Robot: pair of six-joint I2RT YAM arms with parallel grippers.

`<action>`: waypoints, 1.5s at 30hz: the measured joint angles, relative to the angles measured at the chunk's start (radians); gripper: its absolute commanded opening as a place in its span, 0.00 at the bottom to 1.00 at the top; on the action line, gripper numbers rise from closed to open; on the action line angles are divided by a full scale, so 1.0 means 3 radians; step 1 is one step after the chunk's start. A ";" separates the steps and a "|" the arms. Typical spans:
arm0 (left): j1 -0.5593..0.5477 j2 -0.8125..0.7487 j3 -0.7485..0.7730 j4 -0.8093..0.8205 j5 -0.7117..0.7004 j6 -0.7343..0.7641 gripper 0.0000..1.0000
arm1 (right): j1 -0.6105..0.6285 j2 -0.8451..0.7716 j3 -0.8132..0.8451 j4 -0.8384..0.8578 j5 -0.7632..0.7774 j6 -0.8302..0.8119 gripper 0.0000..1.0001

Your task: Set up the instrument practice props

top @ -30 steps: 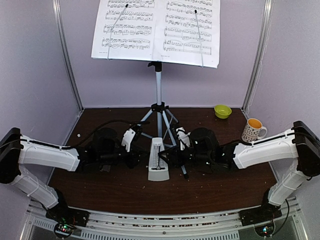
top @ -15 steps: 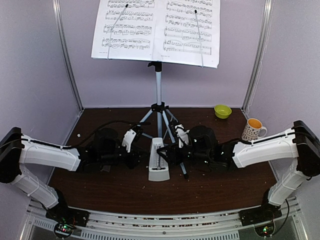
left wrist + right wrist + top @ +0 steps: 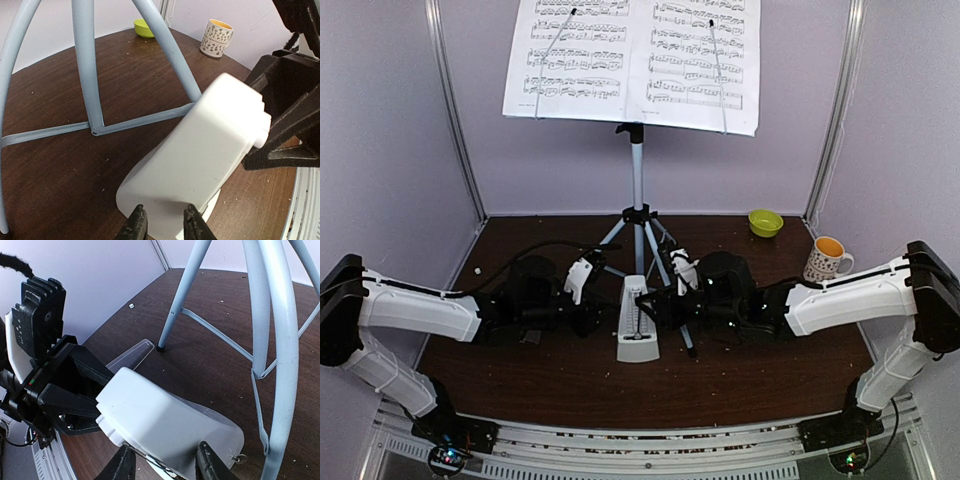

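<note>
Top external: metronome (image 3: 638,325) mid-table, just before the music stand (image 3: 637,170) legs. Left gripper (image 3: 164,225) at its upper part; right gripper (image 3: 165,464) straddling the opposite side, contact impossible to tell. Risk: tipping or twisting loose if tugged two ways, or bumping a tripod leg. Only printed staves on sheet-music pages (image 3: 580,60); no legible brand.

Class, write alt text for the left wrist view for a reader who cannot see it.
The left gripper is at the upper part of a white metronome on a dark table, the right gripper flanking its top. Behind stand the music stand's pale legs, a yellow-green bowl and a mug.
</note>
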 measured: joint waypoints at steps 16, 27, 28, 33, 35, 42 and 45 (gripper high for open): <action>-0.0001 0.0000 0.0000 -0.0001 -0.0003 0.0001 0.26 | 0.0006 -0.0088 -0.0102 0.0009 0.0004 -0.0001 0.41; -0.0001 0.0000 0.0000 -0.0001 -0.0001 0.0001 0.27 | 0.0014 -0.0093 -0.0108 0.0023 0.0003 0.0013 0.51; -0.0001 0.0000 0.0000 -0.0001 -0.0001 0.0001 0.27 | 0.0015 -0.0093 -0.0107 0.0027 0.0004 0.0013 0.50; 0.0000 -0.0001 0.0000 -0.0001 -0.0003 0.0000 0.27 | 0.0020 -0.0083 -0.0083 0.0032 0.0024 0.0038 0.44; -0.0001 -0.0001 0.0000 -0.0001 -0.0003 0.0001 0.27 | 0.0020 -0.0083 -0.0078 0.0034 0.0038 0.0048 0.42; -0.0001 -0.0001 0.0000 -0.0001 -0.0003 0.0001 0.27 | 0.0020 -0.0083 -0.0078 0.0032 0.0061 0.0050 0.38; -0.0001 -0.0001 0.0000 -0.0003 -0.0003 0.0001 0.27 | 0.0020 -0.0083 -0.0078 0.0032 0.0071 0.0050 0.35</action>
